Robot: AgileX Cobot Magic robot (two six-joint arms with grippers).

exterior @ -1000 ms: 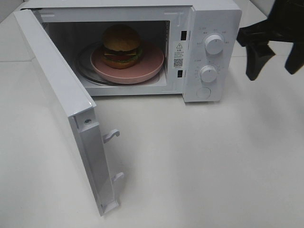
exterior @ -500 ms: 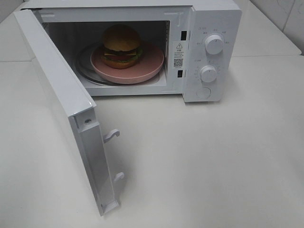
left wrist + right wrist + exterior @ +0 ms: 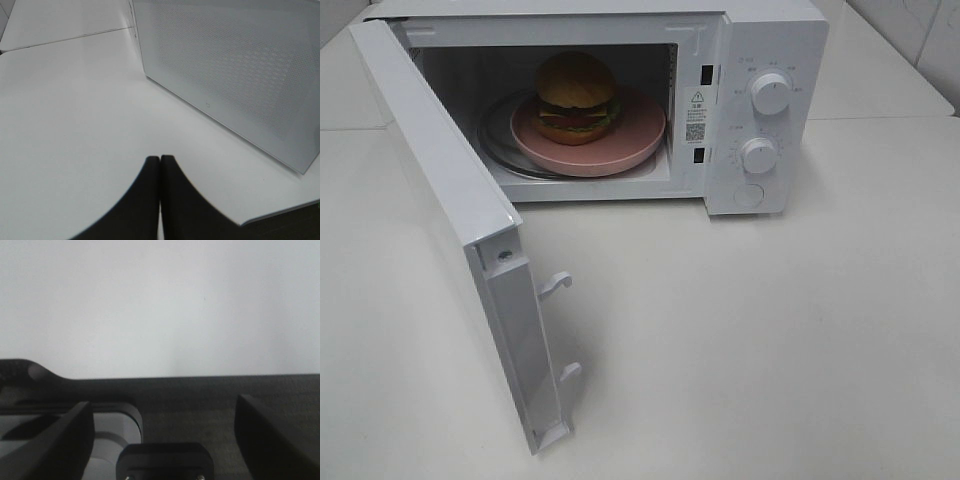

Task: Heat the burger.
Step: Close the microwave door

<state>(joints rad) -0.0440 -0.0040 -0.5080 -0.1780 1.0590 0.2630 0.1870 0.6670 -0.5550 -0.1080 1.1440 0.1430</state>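
Seen inside the white microwave (image 3: 775,40) cavity — the burger (image 3: 576,97), resting upright on a round pink plate (image 3: 640,135), toward its rear. Stacked vertically, glossy golden domed bun uppermost; round in outline, so no long axis to speak of. Layered beneath the bun with green lettuce, red tomato and a dark patty. Under the plate, the rim of a clear glass turntable (image 3: 495,140). Standing wide open, a smooth white door (image 3: 440,190) with hooked latches (image 3: 554,285) on its edge. On the panel, upper knob (image 3: 771,93) above lower knob (image 3: 758,155), both round and white. All on a plain matte table (image 3: 770,330). Left gripper (image 3: 160,159) closed, dark fingers pressed together, holding nothing — near the door's perforated face. Right gripper (image 3: 163,405) spread wide, empty.
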